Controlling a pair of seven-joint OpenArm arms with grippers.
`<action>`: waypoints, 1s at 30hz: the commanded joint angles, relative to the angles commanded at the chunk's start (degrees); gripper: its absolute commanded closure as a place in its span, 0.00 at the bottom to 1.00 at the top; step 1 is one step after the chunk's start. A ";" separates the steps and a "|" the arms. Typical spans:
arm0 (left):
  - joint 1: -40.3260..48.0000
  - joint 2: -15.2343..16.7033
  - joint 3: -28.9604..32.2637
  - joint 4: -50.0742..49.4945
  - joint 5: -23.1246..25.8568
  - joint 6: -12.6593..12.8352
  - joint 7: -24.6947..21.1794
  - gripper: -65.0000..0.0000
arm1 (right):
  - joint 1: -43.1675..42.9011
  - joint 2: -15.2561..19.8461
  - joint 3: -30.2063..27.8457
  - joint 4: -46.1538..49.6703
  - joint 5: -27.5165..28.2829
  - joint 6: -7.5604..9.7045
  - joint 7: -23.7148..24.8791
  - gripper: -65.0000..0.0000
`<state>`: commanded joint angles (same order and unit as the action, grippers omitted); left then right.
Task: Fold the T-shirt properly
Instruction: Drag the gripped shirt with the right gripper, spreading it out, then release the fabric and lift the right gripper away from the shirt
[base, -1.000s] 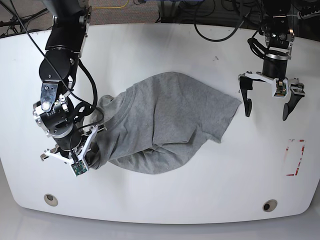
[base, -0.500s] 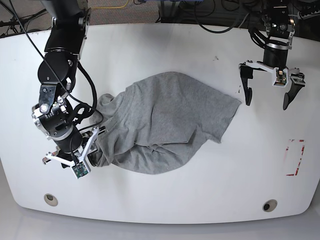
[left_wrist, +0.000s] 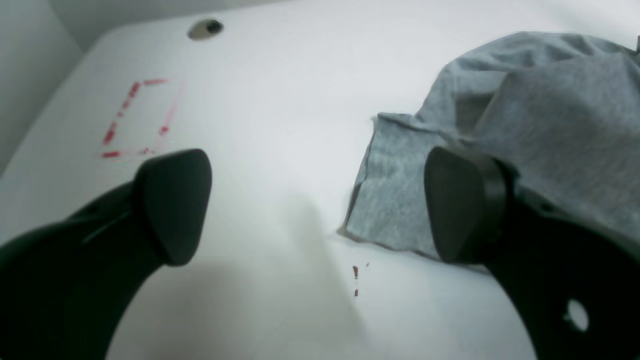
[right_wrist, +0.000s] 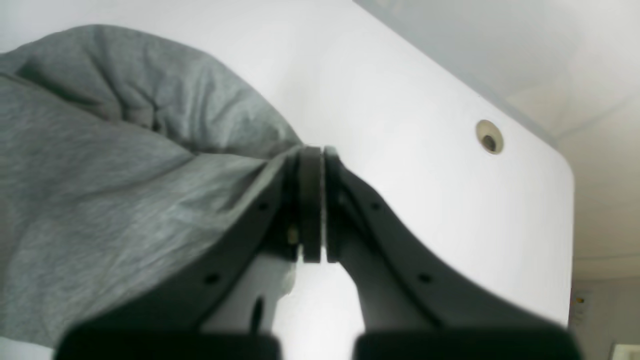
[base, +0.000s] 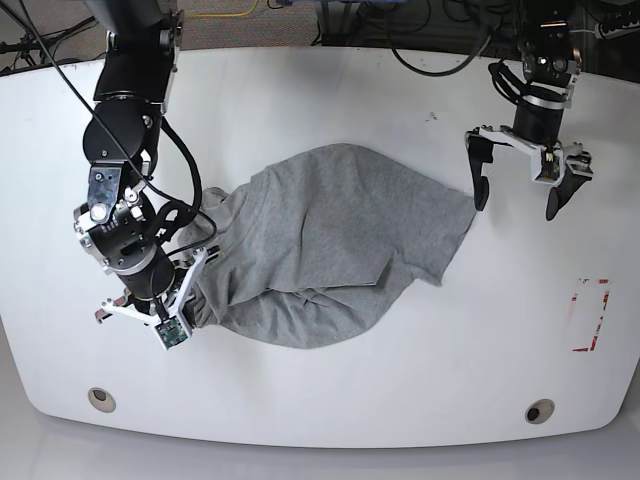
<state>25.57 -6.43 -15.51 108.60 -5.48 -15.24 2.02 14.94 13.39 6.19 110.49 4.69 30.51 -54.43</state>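
Observation:
The grey T-shirt lies crumpled in the middle of the white table; no lettering shows. In the base view my right gripper is at the shirt's front-left edge. The right wrist view shows the right gripper shut, with the T-shirt pinched at its tips. My left gripper hovers open just right of the shirt's right corner. In the left wrist view the left gripper holds nothing, and the hem of the T-shirt lies beside its right finger.
A red dashed rectangle is marked on the table at the front right, also seen in the left wrist view as the rectangle. Two round holes sit near the front edge. Cables run along the back edge.
The left gripper has moved left and toward the back, closer to the shirt's right corner. The right gripper has shifted slightly right, still pinching the shirt, and the cloth by it has bunched.

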 joint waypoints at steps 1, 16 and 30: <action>-0.10 -0.05 0.06 -0.08 0.07 0.13 -0.03 0.00 | -0.13 -0.01 -0.05 0.01 -0.10 -0.01 -0.02 1.00; 1.69 -1.30 0.54 2.76 2.24 1.42 -1.82 0.00 | -0.92 -0.18 0.31 0.51 -1.20 0.06 -0.78 0.62; 1.87 -1.05 1.08 2.32 1.90 1.40 -2.41 0.00 | 1.84 -0.51 1.26 -5.34 -0.69 -0.23 0.39 0.21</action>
<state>27.44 -7.48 -14.44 110.92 -3.59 -13.84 -0.40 16.78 12.88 7.45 105.15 4.00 30.28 -54.04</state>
